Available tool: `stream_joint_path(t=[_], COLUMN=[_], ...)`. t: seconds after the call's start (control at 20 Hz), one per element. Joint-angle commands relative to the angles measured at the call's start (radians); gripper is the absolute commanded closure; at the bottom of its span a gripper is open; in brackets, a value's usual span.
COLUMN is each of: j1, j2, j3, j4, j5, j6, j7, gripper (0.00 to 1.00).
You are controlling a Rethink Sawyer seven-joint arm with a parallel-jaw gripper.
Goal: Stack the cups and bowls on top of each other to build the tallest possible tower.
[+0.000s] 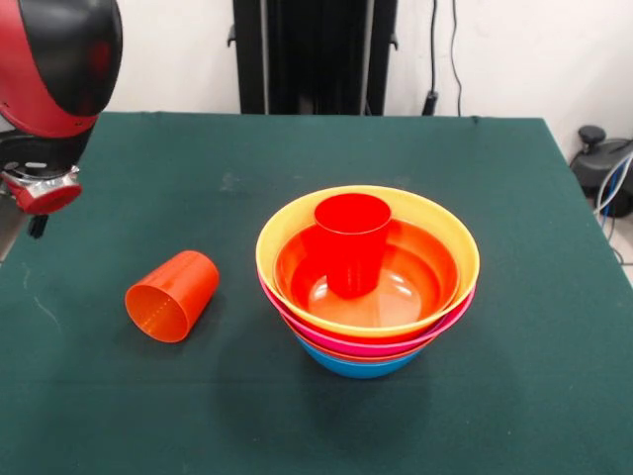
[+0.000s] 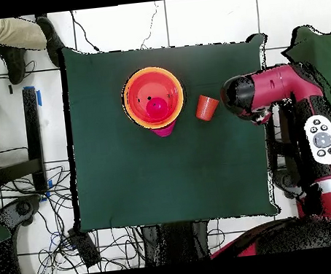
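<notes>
The ribbed orange plastic tumbler [image 1: 172, 295] lies on its side beside the tower of nested bowls [image 1: 367, 265], mouth toward the camera; the arm's end [image 1: 40, 188] waits off to that side, finger state indeterminable.

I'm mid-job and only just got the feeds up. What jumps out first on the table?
The stack of nested bowls near the middle of the green table grabs the eye: yellow-orange rim on top, blue at the bottom, with a red cup standing upright inside. Beside it, an orange cup lies on its side, apart from the stack. The red and black arm hangs over the table's edge near that cup; its claw is not clearly visible.
</notes>
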Motion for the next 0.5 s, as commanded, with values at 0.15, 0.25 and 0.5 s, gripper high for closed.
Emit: stream_joint_path(t=[0.15,0.25,0.5], j1=[-0.015,-0.045,-0.094], j2=[0.088,0.123,0.199], j3=[0.031,0.070,0.131], j4=[-0.021,-0.021,-0.033], j5=[-0.053,-0.029,-0.011], j6=[-0.253,-0.353,-0.567], j7=[-0.180,-0.159,-0.117], gripper=[0.00,0.00,0.00])
